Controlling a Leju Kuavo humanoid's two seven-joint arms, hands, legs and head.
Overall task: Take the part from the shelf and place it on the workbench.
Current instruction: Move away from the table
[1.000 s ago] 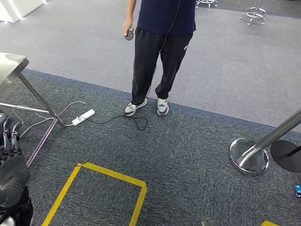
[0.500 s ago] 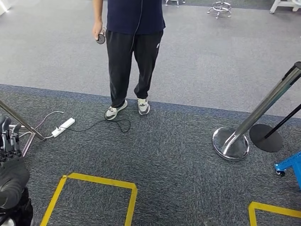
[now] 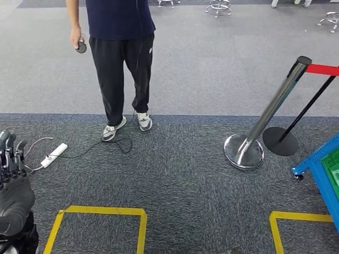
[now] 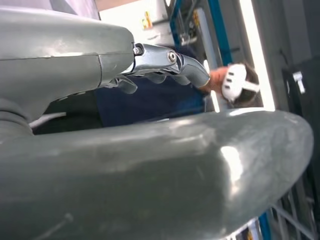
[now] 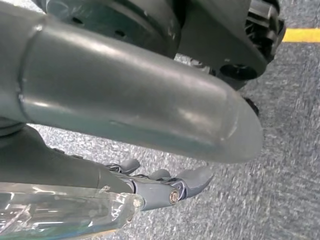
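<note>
Person (image 3: pixel 119 58): stands on the dark carpet just inside its far edge, in a dark blue top, black trousers and light shoes.
Controller (image 3: pixel 81 47): small, dark and round, held in the person's lowered hand.
Power strip (image 3: pixel 54 154): white, on the dark carpet, left of the person's feet.
Cable (image 3: pixel 119 144): black, looped on the carpet just before the person's shoes.
Stanchion (image 3: pixel 264 116): chrome post on a round base, well to the right of the person, leaning in this view; a red belt (image 3: pixel 323 69) runs from its top.
Yellow tape (image 3: pixel 100 211): floor outline, nearer than the person's feet.
Blue frame (image 3: pixel 318 166): far right of the person, past the stanchion.
</note>
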